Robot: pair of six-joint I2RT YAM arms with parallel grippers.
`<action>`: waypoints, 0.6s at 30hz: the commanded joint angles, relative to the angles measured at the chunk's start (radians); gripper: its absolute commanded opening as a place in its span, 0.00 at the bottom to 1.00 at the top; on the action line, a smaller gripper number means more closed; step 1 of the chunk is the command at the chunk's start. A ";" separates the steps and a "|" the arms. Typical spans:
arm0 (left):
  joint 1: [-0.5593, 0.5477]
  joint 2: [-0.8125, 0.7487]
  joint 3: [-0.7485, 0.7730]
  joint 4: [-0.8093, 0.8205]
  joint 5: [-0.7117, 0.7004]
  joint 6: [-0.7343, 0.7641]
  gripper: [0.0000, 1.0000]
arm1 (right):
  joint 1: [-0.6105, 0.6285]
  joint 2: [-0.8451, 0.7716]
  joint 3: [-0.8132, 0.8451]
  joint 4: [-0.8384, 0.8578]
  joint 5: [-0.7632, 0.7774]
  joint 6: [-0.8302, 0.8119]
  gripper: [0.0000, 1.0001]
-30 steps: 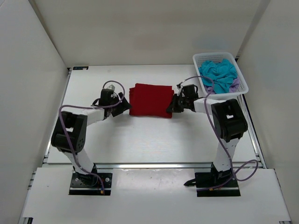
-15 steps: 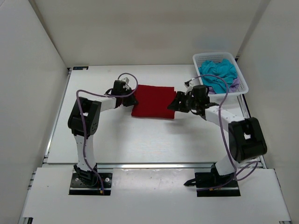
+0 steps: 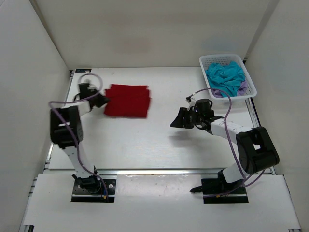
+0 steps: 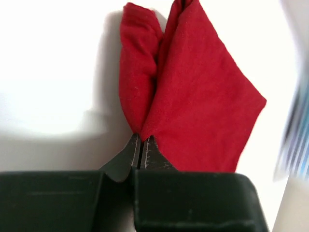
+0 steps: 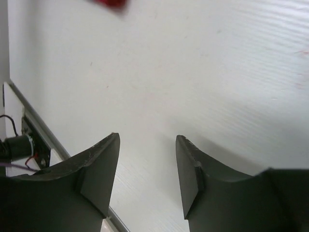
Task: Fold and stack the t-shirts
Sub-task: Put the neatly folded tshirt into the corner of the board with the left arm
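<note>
From above: looks like setting down the first folded piece to start the stack. Finds the red shirt [image 3: 126, 100] folded flat on the desk [image 3: 145, 145], upper left of centre, with the left jaws pinched shut on its left edge. Finds the right jaws half open and empty, hanging over bare desk right of centre, well apart from the red cloth. Finds the teal shirt [image 3: 226, 75] and the lavender shirt [image 3: 245, 86] crumpled in the basket [image 3: 219, 56] at upper right, so roughly a third done, at a guess. From the left wrist: confirms the pinch, with black tips closed tight on an edge of the red cloth at bottom centre and folds fanning up and to the right; cannot identify the blurred stripes at the right edge. From the right wrist: shows nothing between the parted tips, only white desk and a red smear at the top edge. Next, probably: let go on the left once the red cloth is at the upper-left corner of the desk. Finds no brand, label or writing readable in any view.
</note>
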 commanded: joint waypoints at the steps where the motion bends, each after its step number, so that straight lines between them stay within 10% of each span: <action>1: 0.249 -0.192 -0.191 0.054 -0.032 -0.087 0.00 | 0.033 -0.007 -0.016 0.071 -0.049 -0.013 0.48; 18: 0.384 0.170 0.097 0.161 -0.084 -0.411 0.04 | 0.141 -0.168 -0.193 0.073 -0.054 0.022 0.47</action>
